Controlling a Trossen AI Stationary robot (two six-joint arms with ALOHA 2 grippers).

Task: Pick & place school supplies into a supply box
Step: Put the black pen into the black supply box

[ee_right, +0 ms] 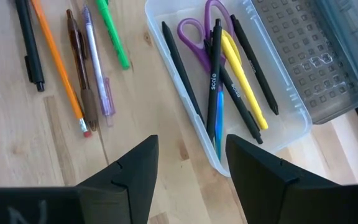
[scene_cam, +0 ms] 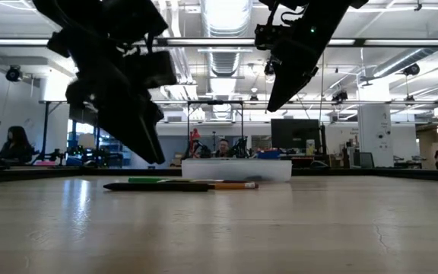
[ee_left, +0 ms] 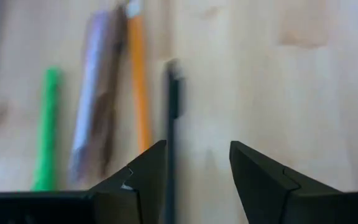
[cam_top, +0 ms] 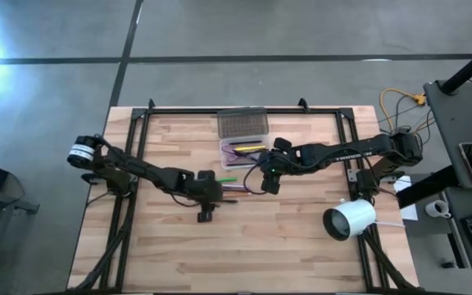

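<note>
The supply box (cam_top: 242, 152) is a clear tray with its grey lid (cam_top: 242, 123) swung open on the far side. In the right wrist view the tray (ee_right: 291, 127) holds purple-handled scissors (ee_right: 194, 34), a yellow marker (ee_right: 244, 78) and black pens (ee_right: 213, 81). On the table beside it lie a green marker (ee_right: 114, 34), a purple pen (ee_right: 95, 68), a dark red pen (ee_right: 79, 68), an orange pencil (ee_right: 58, 65) and a black pen (ee_right: 28, 46). My left gripper (ee_left: 197, 146) hangs open above the black pen (ee_left: 173, 99). My right gripper (ee_right: 191, 140) is open above the tray's near edge.
A white cylinder (cam_top: 351, 220) lies on its side near the table's right edge. A black frame (cam_top: 138, 123) runs along the table's sides and far edge. In the low view the loose pens (scene_cam: 181, 185) lie in front of the tray (scene_cam: 238, 169).
</note>
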